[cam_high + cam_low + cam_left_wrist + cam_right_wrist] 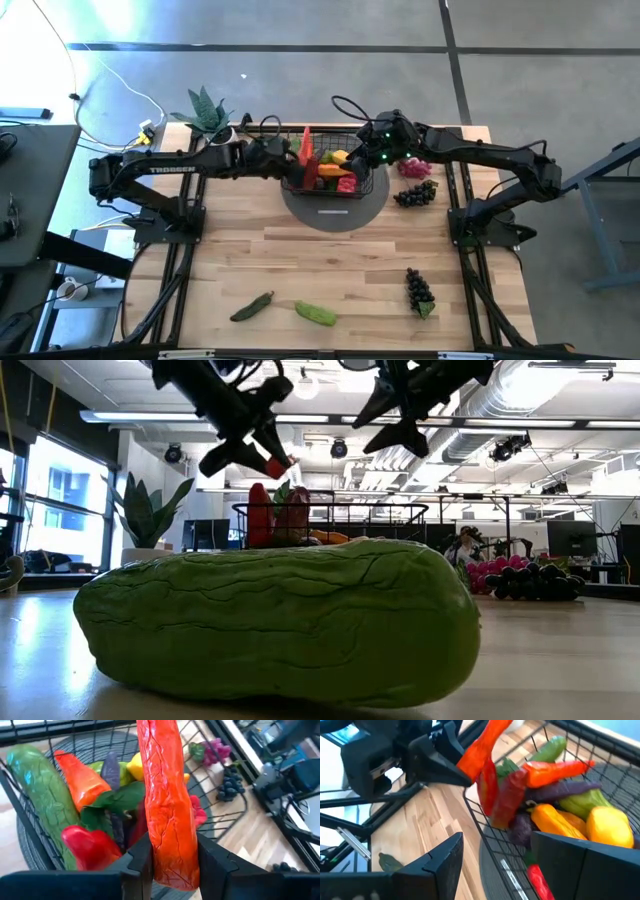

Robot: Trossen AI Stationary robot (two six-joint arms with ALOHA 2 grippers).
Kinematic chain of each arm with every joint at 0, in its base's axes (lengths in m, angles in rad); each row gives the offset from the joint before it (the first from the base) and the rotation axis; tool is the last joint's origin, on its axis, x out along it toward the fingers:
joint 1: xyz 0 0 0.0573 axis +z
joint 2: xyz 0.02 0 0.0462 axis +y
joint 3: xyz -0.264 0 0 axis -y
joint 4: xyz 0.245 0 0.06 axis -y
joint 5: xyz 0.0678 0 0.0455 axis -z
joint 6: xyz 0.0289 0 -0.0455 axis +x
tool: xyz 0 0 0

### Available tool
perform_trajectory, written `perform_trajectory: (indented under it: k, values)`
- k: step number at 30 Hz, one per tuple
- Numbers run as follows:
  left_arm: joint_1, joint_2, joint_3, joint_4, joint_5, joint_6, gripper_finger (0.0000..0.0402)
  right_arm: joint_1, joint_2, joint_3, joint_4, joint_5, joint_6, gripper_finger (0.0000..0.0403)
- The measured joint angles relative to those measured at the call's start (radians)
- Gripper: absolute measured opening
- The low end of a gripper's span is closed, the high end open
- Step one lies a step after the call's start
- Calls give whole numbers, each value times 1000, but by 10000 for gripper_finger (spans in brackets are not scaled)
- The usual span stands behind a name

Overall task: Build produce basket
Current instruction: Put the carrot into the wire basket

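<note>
While the left hand [290, 158] clamps a long red chilli [167, 805] over the basket's [375, 185] left rim, the right hand [375, 150] hovers spread and empty above its produce-filled right side on the desk [350, 270].

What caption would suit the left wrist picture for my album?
Left gripper holds a long red chilli over the produce-filled basket.

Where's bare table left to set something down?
Free: the wide strip between the mat and the near-edge cucumber and chilli; also the left side below the plant. Crowded: the basket, full, with both claws over it, left claw holding a red chilli; grapes to its right.
</note>
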Motion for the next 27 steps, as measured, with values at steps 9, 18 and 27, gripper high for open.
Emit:
perform_trajectory:
  k: [9, 18, 27]
  values:
    - [40, 115, 0, 4, 0, -111, 99, -14, 0, 0, -76, 1, -9, 216]
    - [53, 176, 0, 26, 5, -115, 106, -13, 0, 0, -73, 3, 10, 216]
    - [83, 171, 0, 30, 16, -36, 165, -4, 0, 0, -75, 23, 113, 216]
